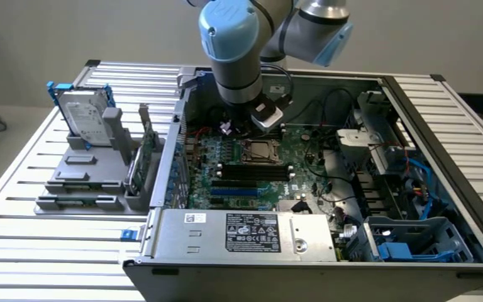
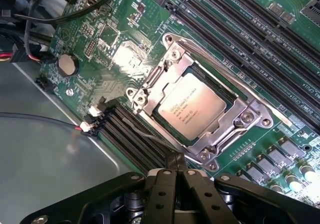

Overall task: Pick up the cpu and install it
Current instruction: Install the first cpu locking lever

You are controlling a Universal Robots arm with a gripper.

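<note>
Spanning the scene, a slatted aluminium worktop (image 1: 23, 251) carries an open computer case (image 1: 443, 126). At the exterior view's left, it also carries a grey fixture (image 1: 90, 182) holding a hard drive (image 1: 86, 113). A pale wall (image 1: 57, 31) stands behind. The arm reaches down into the case over the green motherboard (image 1: 304, 160). The tool (image 2: 175, 171) has its black fingers pressed together, gripping nothing, with the tips near a corner of the metal socket frame (image 2: 245, 116). The cpu (image 2: 192, 107) lies flat inside that socket, shiny top up.
</note>
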